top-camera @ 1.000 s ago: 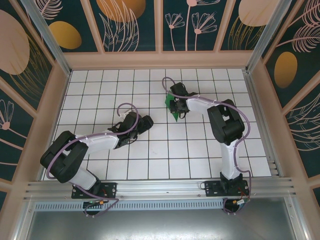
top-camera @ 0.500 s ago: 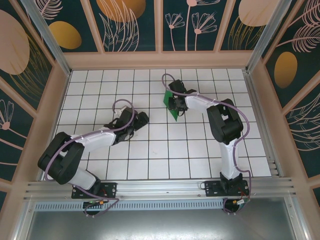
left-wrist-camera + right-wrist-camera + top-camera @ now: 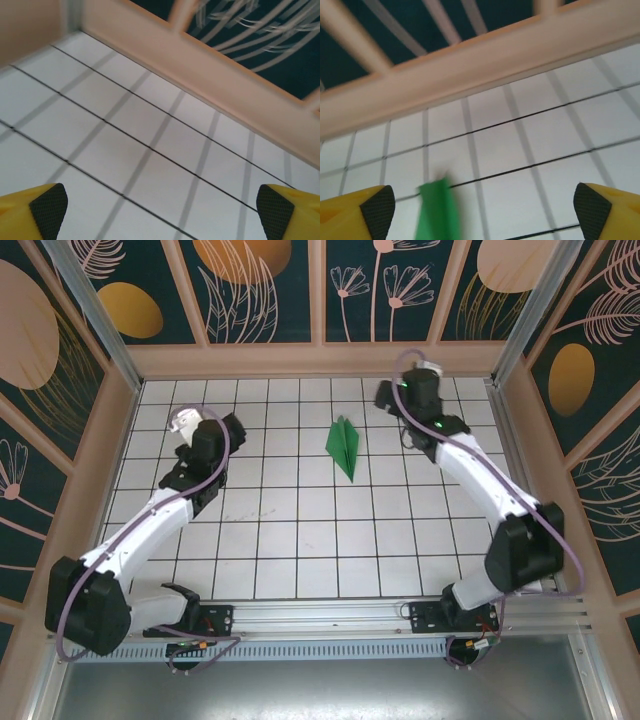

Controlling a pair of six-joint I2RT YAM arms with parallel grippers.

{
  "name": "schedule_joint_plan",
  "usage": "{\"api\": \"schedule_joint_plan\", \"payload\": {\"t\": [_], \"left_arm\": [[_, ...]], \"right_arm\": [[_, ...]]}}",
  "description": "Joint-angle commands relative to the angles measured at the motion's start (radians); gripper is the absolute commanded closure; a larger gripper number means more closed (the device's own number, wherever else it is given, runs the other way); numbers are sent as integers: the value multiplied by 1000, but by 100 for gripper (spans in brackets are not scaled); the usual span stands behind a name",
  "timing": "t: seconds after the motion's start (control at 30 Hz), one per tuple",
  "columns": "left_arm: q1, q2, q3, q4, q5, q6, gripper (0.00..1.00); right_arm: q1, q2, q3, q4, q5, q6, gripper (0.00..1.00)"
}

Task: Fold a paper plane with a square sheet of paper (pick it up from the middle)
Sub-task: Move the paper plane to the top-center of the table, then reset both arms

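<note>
The paper plane (image 3: 343, 447) is a slim green dart lying flat on the white tiled table (image 3: 300, 540), at the middle of its far half, with its point toward the near side. It appears blurred in the right wrist view as a green strip (image 3: 439, 212) low and left between the jaws. My right gripper (image 3: 390, 395) (image 3: 485, 215) is open, up and to the right of the plane, with a gap between them. At the far left my left gripper (image 3: 198, 430) (image 3: 162, 220) is open over bare tiles.
The peach back wall (image 3: 320, 360) and side frames (image 3: 110, 440) enclose the tiled table. Both grippers hover close to the back wall. The arm bases sit on the metal rail (image 3: 320, 615) at the near edge.
My right gripper has opened, let go of the green plane and pulled back to the far right. The left arm has swung away to the far left. The plane now lies alone on the tiles.
</note>
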Motion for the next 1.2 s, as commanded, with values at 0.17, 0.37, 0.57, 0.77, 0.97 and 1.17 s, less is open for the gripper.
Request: {"api": "schedule_joint_plan", "payload": {"t": [0.17,0.37,0.57,0.77,0.97,1.17], "left_arm": [[105,-144,-372,315,-249,196,1],[179,-160,-496,533,-203,327,1],[263,-46,-610,871,9,490,1],[304,70,-662,1168,249,605,1],[370,190,-656,1323,440,589,1],[372,322,-661,1451,440,584,1]], "right_arm": [[-232,-196,-422,297,194,-69,1],[-308,-174,-675,592,157,-133,1],[-312,-93,-771,849,77,-235,1],[-330,-22,-851,1102,-83,-313,1],[-344,52,-912,1268,-189,-333,1],[-359,59,-960,1358,-263,-341,1]]}}
